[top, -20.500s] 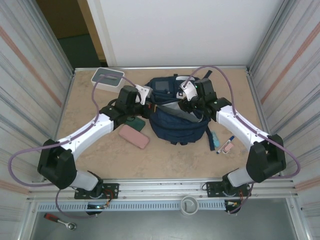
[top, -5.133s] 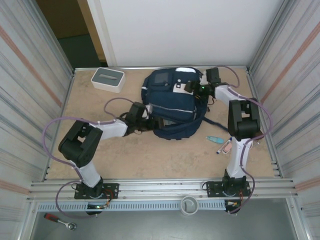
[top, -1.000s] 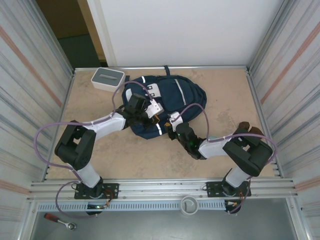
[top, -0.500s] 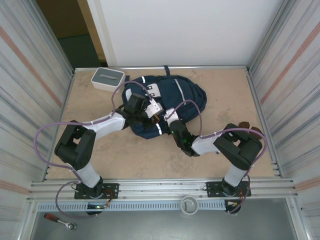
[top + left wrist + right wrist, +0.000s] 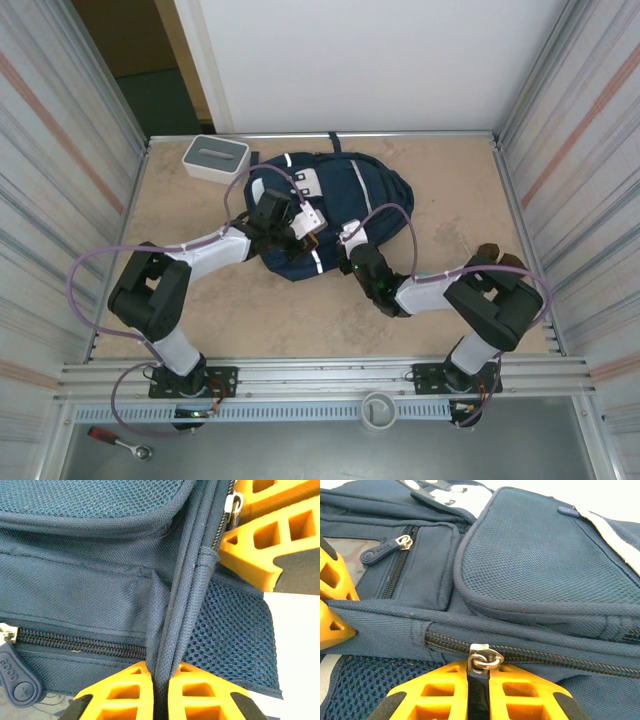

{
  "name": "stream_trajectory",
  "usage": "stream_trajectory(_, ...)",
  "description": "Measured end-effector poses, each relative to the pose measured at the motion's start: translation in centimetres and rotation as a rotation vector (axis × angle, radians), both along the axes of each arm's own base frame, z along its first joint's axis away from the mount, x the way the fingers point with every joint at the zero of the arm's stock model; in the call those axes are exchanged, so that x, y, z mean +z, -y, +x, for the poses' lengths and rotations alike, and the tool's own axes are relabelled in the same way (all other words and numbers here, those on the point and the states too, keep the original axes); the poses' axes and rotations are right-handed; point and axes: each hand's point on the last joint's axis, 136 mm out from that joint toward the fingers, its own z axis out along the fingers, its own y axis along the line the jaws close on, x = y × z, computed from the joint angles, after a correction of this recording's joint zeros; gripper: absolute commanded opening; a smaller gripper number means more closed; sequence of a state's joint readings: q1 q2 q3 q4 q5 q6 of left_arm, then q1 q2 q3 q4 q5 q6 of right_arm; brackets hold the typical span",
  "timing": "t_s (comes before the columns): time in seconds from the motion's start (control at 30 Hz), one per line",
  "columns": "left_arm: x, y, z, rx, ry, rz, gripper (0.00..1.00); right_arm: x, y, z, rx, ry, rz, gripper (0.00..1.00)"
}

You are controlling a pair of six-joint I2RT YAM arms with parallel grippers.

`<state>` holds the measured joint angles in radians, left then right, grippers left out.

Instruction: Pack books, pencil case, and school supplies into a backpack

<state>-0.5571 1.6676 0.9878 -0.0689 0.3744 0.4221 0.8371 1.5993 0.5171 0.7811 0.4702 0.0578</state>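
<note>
The navy backpack (image 5: 345, 195) lies flat on the table's far middle, white stripe up. My left gripper (image 5: 303, 228) (image 5: 160, 674) is shut on a folded fabric seam (image 5: 177, 605) at the bag's near-left edge. My right gripper (image 5: 348, 240) (image 5: 479, 676) is at the bag's near edge, close beside the left one. It is shut on the black zipper pull (image 5: 479, 692) below the metal slider (image 5: 484, 657) of a zipper (image 5: 545, 657). A second zipper pull (image 5: 17, 685) lies on the left. The books, pencil case and school supplies are out of view.
A white box with a grey top (image 5: 215, 157) stands at the far left corner. A small dark object (image 5: 487, 250) lies near the right wall. Corrugated metal walls (image 5: 70, 170) close in both sides. Bare tabletop (image 5: 300, 310) lies in front of the bag.
My right gripper's jaws have closed onto the zipper pull, and its arm shifted slightly right and toward the front. The left gripper kept its grip on the seam without moving.
</note>
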Motion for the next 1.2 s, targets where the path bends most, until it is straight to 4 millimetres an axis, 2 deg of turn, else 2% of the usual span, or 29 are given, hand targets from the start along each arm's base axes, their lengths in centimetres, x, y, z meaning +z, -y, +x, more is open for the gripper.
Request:
stream_trajectory(0.5,0.1,0.0,-0.1,-0.008,0.007,0.003,0.09,0.2,1.3,0.2,0.136,-0.156,0.179,0.0)
stream_trajectory(0.93,0.3,-0.7,-0.6,-0.01,0.021,0.013,0.08,0.0,5.9,0.4,0.155,-0.302,0.331,0.0)
stream_trajectory(1.2,0.2,-1.4,-0.9,-0.016,0.034,0.024,0.09,-0.7,7.7,0.4,0.128,-0.392,0.407,0.0)
